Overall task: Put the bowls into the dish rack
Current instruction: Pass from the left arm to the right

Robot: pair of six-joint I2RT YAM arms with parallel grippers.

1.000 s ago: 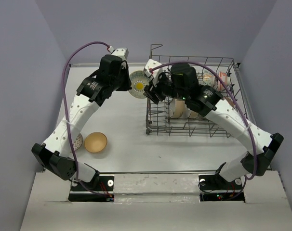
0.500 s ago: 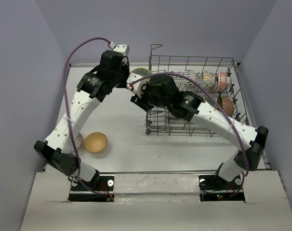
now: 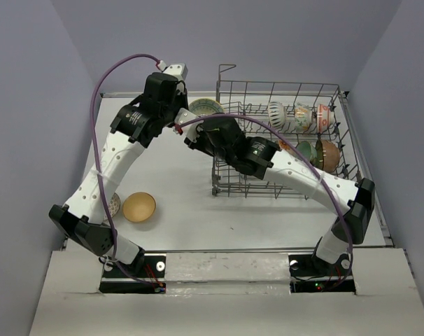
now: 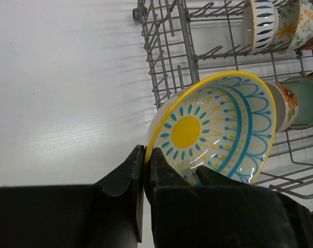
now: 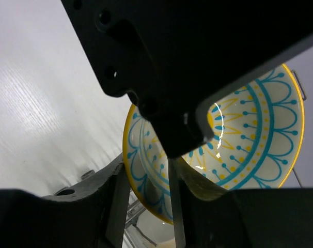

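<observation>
The right arm (image 3: pixel 296 171) lies across the near-left part of the dish rack (image 3: pixel 229 178), so we cannot see what stands under it. The left arm (image 3: pixel 107 164) half covers a pale round thing (image 3: pixel 114 205) at 8 o'clock on the table (image 3: pixel 177 182), and we cannot tell what it is. In the right wrist view the left gripper's black body blocks the upper part of the yellow-centred bowl (image 4: pixel 213 132). From above, only a sliver of that bowl shows, at about 12 o'clock on the table, lifted off it and just beside the rack's far-left corner. The left gripper (image 4: pixel 146 157) has its jaws pinched tight on the bowl's rim at 8 o'clock of the bowl. The right gripper (image 5: pixel 146 173) stands with its jaws narrow, one finger inside the bowl and one outside, straddling the lower rim. We cannot tell whether they press on it. We count one bowl held and one tan bowl (image 3: pixel 139 207) lying open side up beside the pale thing. Six show in the rack. The far row has three: a white bowl with blue dashes (image 3: pixel 276 110), a floral bowl (image 3: pixel 301 116) and a red-orange bowl (image 3: pixel 324 115). The next row also has three: an orange-flowered bowl (image 4: pixel 286 101), a teal bowl (image 3: pixel 306 149) and a brown bowl (image 3: pixel 329 151).
</observation>
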